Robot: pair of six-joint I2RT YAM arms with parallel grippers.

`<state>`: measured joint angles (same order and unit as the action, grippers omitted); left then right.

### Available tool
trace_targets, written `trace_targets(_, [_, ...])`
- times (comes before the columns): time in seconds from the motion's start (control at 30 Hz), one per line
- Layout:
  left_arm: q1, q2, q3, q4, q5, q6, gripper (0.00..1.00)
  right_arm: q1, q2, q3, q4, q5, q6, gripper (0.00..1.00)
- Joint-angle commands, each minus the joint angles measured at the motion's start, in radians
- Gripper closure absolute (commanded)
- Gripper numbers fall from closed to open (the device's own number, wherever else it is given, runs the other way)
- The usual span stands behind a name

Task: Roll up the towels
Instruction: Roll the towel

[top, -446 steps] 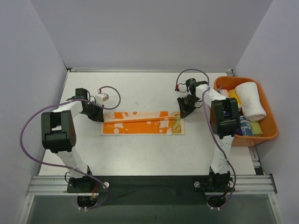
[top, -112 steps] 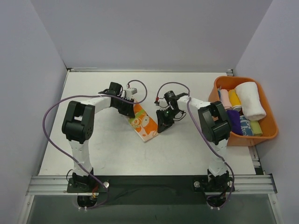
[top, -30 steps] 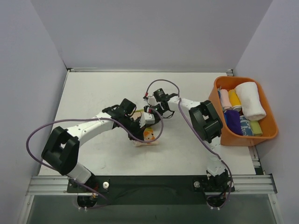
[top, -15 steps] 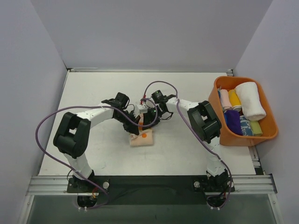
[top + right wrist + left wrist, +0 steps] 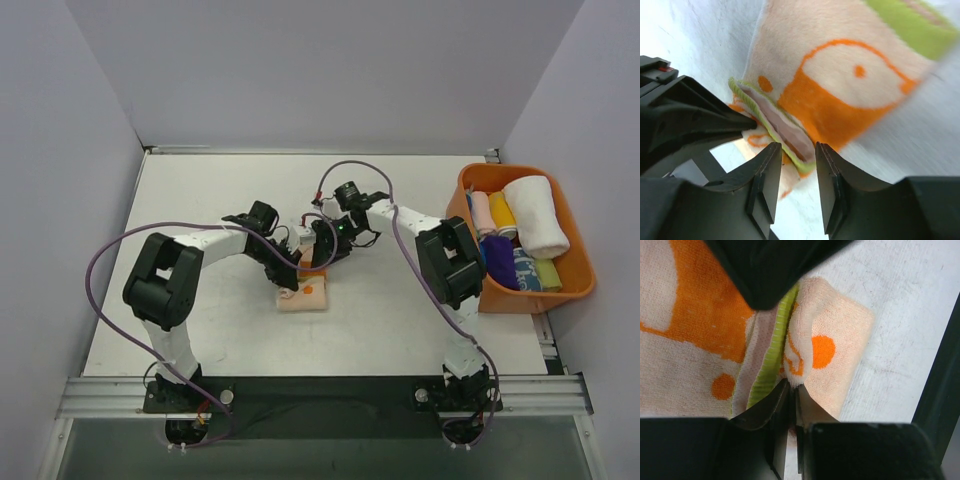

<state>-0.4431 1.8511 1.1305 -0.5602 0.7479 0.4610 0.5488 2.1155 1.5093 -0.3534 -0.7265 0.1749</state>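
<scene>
The cream towel with orange blotches [image 5: 308,297] lies bunched into a short thick bundle at the table's middle. My left gripper [image 5: 292,275] is at its left end, shut on a fold of the towel's edge [image 5: 791,384]. The towel [image 5: 835,340] covers the left and middle of the left wrist view. My right gripper [image 5: 322,255] is at the bundle's far side with its jaws open. The towel's green-hemmed layers [image 5: 790,132] lie between its fingertips [image 5: 796,150], unclamped. The left gripper's dark fingers [image 5: 690,117] show in the right wrist view. A large white rolled towel [image 5: 535,215] and small coloured rolls [image 5: 497,235] are in the bin.
The orange plastic bin [image 5: 575,290] stands at the table's right edge, beside the right arm. Grey walls close the table at the back and both sides. A metal rail [image 5: 320,395] runs along the near edge.
Since a second ago the towel has settled into a compact bundle on the table. My left gripper stays clamped on it. My right wrist has swung a little right and back.
</scene>
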Motion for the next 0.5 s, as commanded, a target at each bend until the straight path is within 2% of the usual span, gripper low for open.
trace_targets(0.0, [0.003, -0.006, 0.044, 0.033, 0.036, 0.011, 0.82, -0.064, -0.103, 0.028, -0.071, -0.007, -0.008, 0.65])
trace_targets(0.23, [0.0, -0.006, 0.066, 0.034, 0.045, -0.002, 0.81, -0.112, -0.117, -0.021, -0.088, -0.085, 0.043, 0.54])
trace_targets(0.37, [0.001, 0.039, 0.078, 0.033, 0.038, 0.002, 0.78, -0.116, -0.111, -0.063, -0.088, -0.183, 0.08, 0.42])
trace_targets(0.47, [0.004, 0.077, 0.097, 0.029, 0.057, -0.021, 0.76, -0.104, -0.114, -0.093, -0.081, -0.218, 0.069, 0.41])
